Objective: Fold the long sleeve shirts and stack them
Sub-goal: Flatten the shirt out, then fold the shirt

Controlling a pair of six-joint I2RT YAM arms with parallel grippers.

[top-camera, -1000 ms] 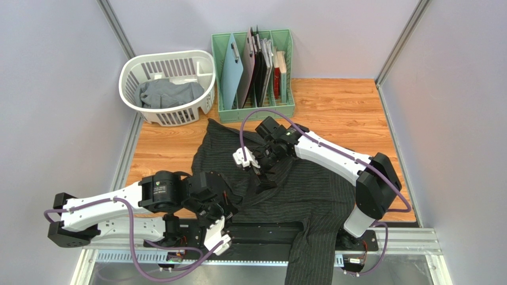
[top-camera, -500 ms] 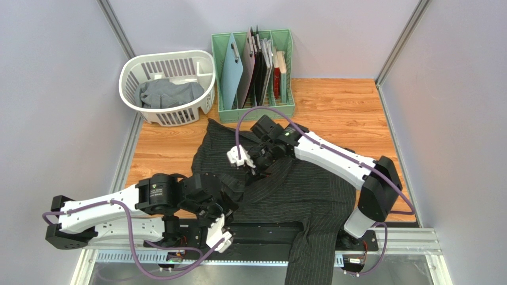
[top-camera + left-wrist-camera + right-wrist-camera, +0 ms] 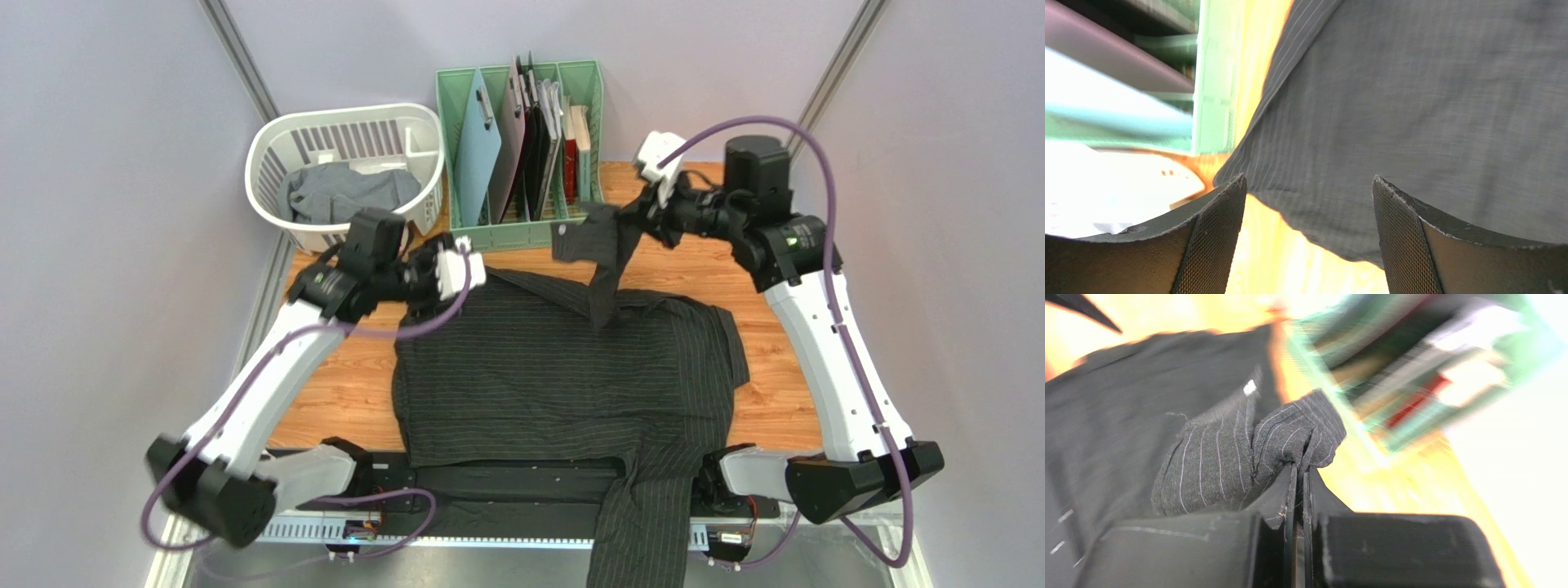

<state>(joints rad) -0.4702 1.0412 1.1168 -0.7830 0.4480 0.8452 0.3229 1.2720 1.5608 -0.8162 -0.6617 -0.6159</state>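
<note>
The black pinstriped shirt (image 3: 552, 380) lies spread on the wooden table (image 3: 724, 208) in front of the green rack (image 3: 521, 229). Its back edge is just short of the rack's front wall, and one sleeve (image 3: 632, 527) hangs over the table edge that is farthest from the rack.

The right gripper (image 3: 623, 228) is raised in front of the rack's right corner. In the right wrist view its fingers (image 3: 1281, 496) are pressed tightly together on a bunched fold of this shirt (image 3: 1211, 459), and from the fold a strip of cloth hangs down to the rest of the garment.

The left gripper (image 3: 466, 272) is raised in front of the rack's left corner, above the corner of the shirt there. In the left wrist view its two fingers (image 3: 1214, 245) stand wide apart with nothing between them. The striped cloth (image 3: 1413, 110) is beyond them and the rack (image 3: 1211, 92) is to one side. The tips do not touch the cloth.

The plain grey shirt (image 3: 337, 192) lies crumpled in the white basket (image 3: 417, 135), which stands just to the left of the rack.
</note>
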